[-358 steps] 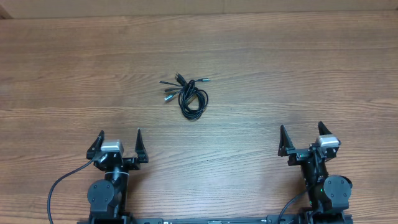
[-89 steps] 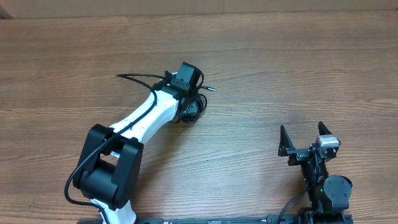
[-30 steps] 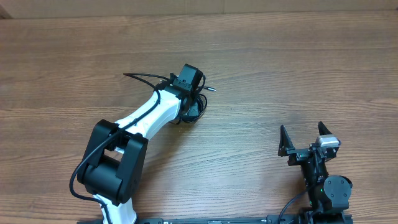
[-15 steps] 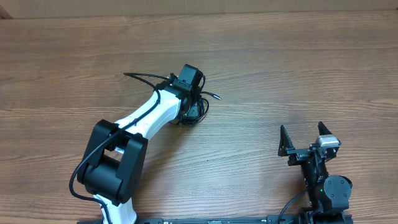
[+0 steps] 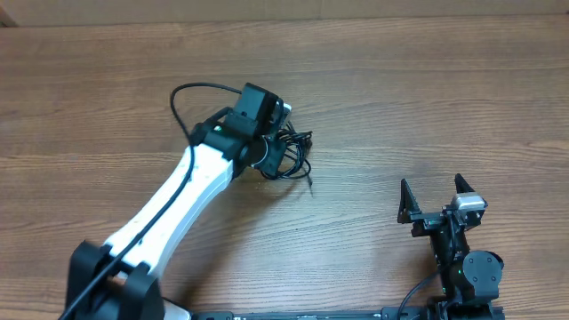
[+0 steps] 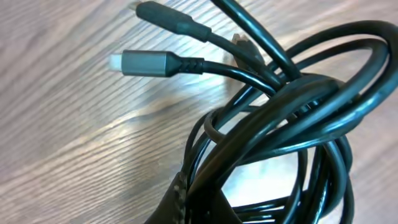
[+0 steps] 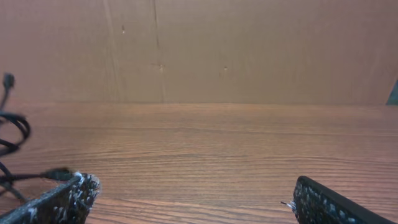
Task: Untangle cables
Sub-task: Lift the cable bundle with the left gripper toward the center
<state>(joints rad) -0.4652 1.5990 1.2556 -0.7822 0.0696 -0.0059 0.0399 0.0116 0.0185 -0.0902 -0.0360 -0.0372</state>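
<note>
The left gripper (image 5: 269,151) is clamped shut on the cables (image 5: 298,153) — a knotted black bundle near the middle of the bench (image 5: 427,89), with a grey plug (image 6: 146,62) poking out beside the loops. The right gripper (image 5: 433,201) sits well apart at the near right edge — jaws spread wide, holding nothing.

Thin black flexible cables (image 5: 293,160) form a knotted bundle of overlapping loops near the middle of the wooden table (image 5: 427,98), one grey-tipped plug (image 6: 144,62) poking out sideways.
</note>
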